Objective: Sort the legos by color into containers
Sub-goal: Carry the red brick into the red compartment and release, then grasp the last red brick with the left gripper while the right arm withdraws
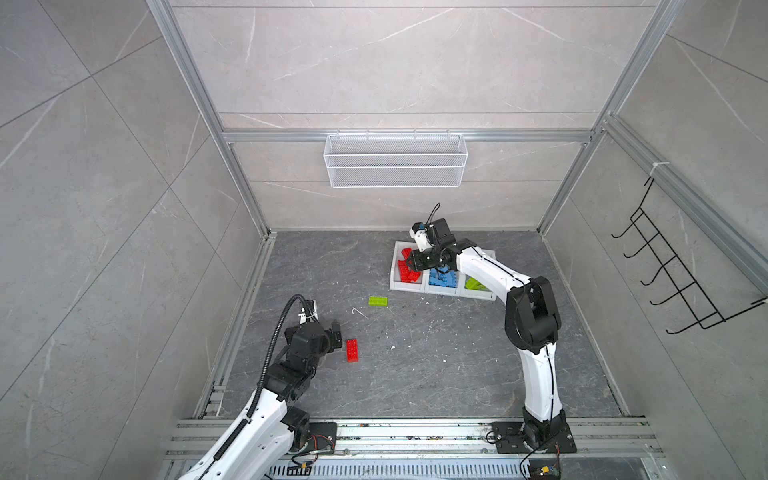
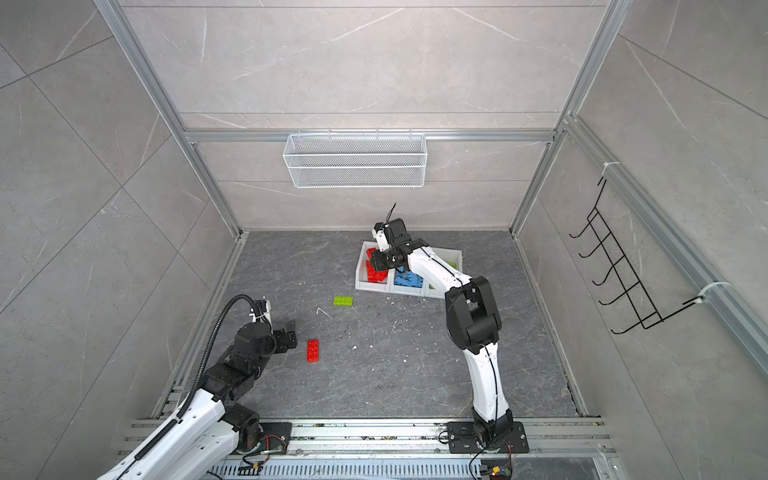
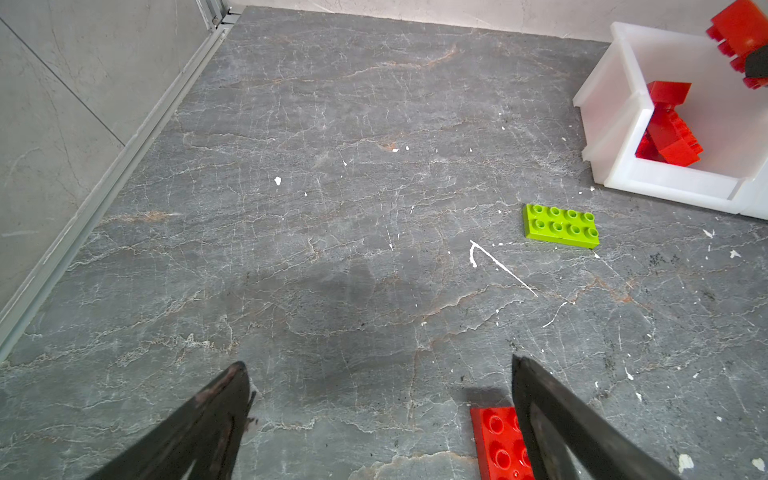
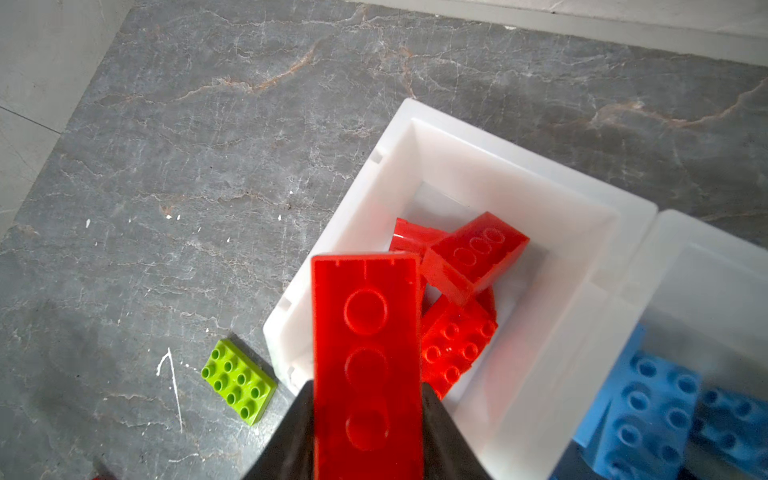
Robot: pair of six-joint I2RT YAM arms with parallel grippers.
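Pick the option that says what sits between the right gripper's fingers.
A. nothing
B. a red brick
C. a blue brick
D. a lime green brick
B: in the right wrist view a red brick sits between the fingers of the right gripper, underside to the camera, above a white bin.

In both top views the right arm (image 1: 486,268) hides most of the green bricks' bin (image 1: 483,296). In the left wrist view the loose red brick (image 3: 496,440) runs off the edge, partly behind one of the left jaws. The right wrist view cuts off the held red brick (image 4: 365,353) and blue bricks (image 4: 652,411).
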